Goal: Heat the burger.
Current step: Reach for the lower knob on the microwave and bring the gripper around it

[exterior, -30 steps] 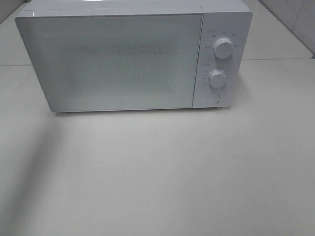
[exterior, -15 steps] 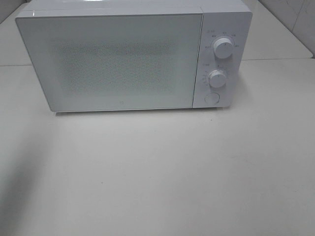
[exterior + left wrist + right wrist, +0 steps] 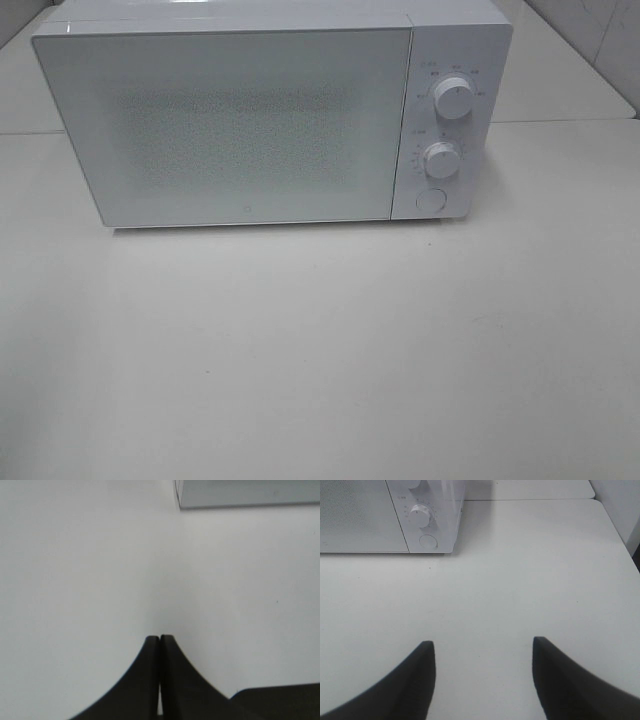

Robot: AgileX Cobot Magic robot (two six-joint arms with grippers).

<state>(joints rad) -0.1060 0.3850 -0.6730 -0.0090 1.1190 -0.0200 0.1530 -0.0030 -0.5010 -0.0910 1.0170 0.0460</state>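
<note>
1. Microwave (image 3: 250, 120), white and boxy, stood toward the back of the pale table (image 3: 320, 350), with its front facing the high camera.
2. Its door (image 3: 230, 125) was shut, and the speckled window in it gave no view of the inside.
3. On the control panel to the right of the door sat an upper knob (image 3: 454, 99), a lower knob (image 3: 441, 158) beneath it, and a round button (image 3: 431, 200) at the bottom.
4. The burger showed in none of the views, so I could not tell where it was.
5. Each hand showed only in its own wrist view.
6. The left hand (image 3: 160, 639) was closed, its two dark fingers pressed together and gripping nothing. It hung over bare table, with a lower corner of the microwave ahead of it and well apart.
7. The right hand (image 3: 483, 642) was spread wide and held nothing, its fingers standing far apart over bare table. The knob end of the microwave lay ahead of it, off to one side and well apart.
</note>
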